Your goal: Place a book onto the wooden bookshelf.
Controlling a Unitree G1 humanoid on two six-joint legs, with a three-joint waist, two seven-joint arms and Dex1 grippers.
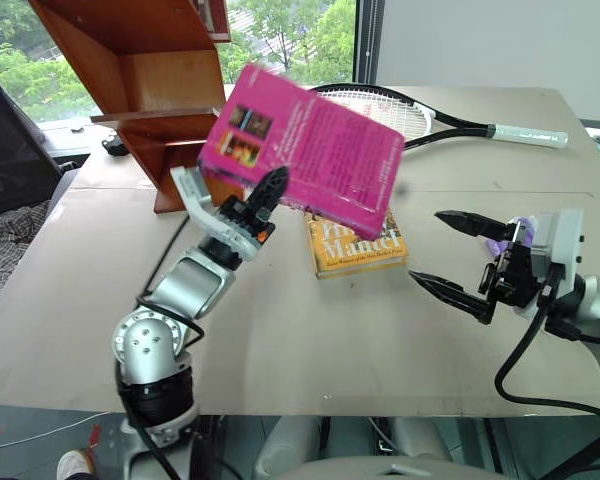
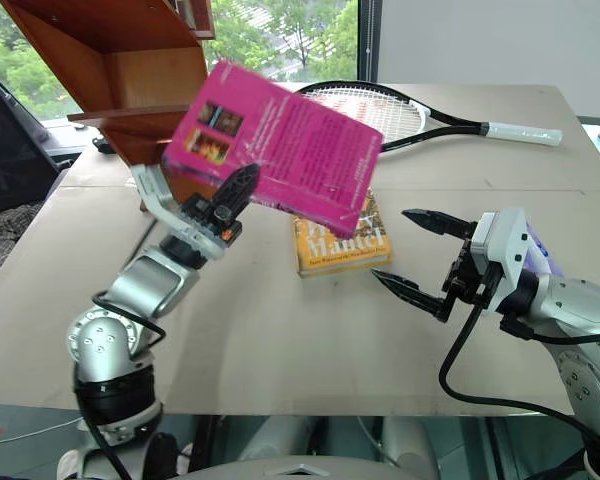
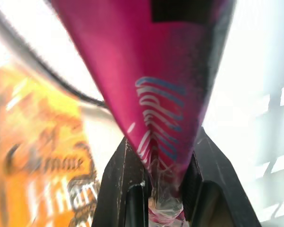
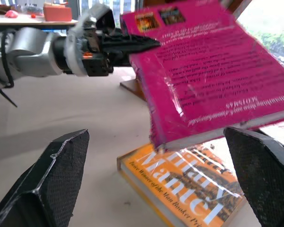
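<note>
Eye views: left end effector (image 1: 270, 187) pinching the book (image 1: 305, 150) at its lower edge near one corner, book lifted off the desk (image 1: 280, 330) and tilted, most of it hanging out beyond the fingers toward the right arm. Wooden bookshelf (image 1: 145, 85) sits just behind and outboard of the left end effector, near the book's upper corner but not touching as far as I can tell. Orange book (image 1: 355, 245) lies flat on the desk under the raised one. Right end effector (image 1: 458, 255) spread wide, empty, well apart from the book. Tennis racket (image 1: 430, 115) lies beyond

Left wrist view: both fingers (image 3: 123, 189) pressed on the book's edge, grip shallow, only the margin of the cover caught

Right wrist view: right fingers (image 4: 57, 175) spread with nothing between, book above the orange one, left end effector on its far corner

Step in hand, my read: carry to shelf. Corner pinch likely lets a heavy book pivot or slip, so move slow, keep the wrist steady, swing outboard toward a flat board, clear the slanted side panel, set it down before opening
</note>
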